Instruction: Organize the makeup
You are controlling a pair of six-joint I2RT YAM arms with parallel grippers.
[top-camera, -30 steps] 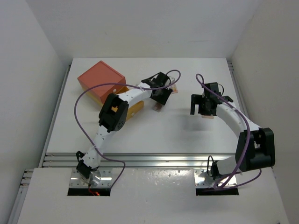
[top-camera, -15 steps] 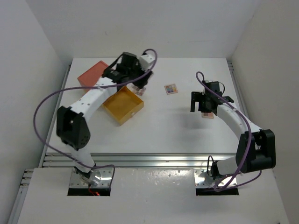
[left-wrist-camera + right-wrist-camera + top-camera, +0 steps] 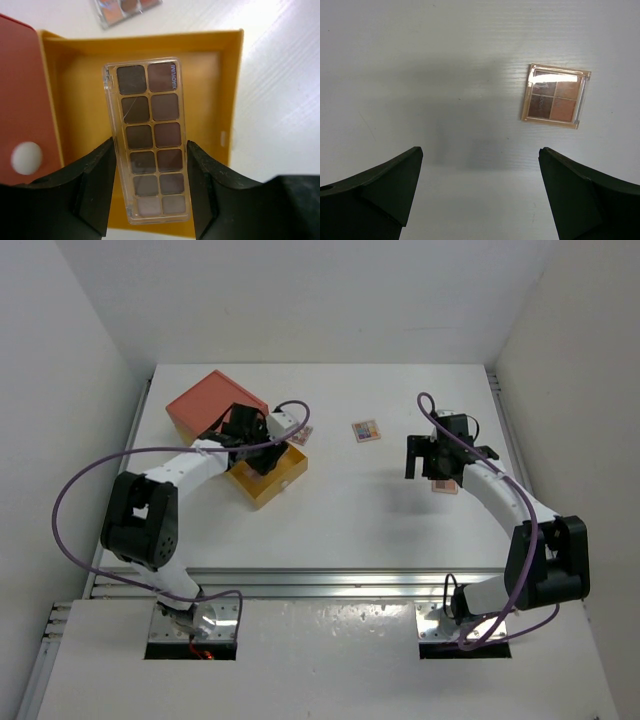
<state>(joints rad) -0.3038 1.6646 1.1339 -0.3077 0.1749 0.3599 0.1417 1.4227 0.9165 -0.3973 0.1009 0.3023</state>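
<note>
My left gripper [image 3: 256, 443] hangs over the open yellow box [image 3: 283, 480]. In the left wrist view it [image 3: 150, 145] is shut on a long clear palette [image 3: 150, 115] of brown squares, held lengthways over the box floor [image 3: 85, 100]. A small pinkish palette [image 3: 301, 435] lies just beyond the box and also shows in the left wrist view [image 3: 125, 7]. A multicoloured palette [image 3: 366, 430] lies mid-table. My right gripper [image 3: 436, 462] is open and empty above the table, with a square four-pan palette [image 3: 555, 96] ahead and right of it [image 3: 480, 150]. No brushes or pencils are in view.
The orange lid [image 3: 214, 404] lies against the yellow box's far-left side, and in the left wrist view it [image 3: 20, 90] carries a white dot. Walls close in the table on the left, back and right. A metal rail [image 3: 330, 582] runs along the near edge.
My left arm swung from mid-table leftward to the far side of the box, then drew back over the yellow box with the long palette. The right gripper barely moved.
</note>
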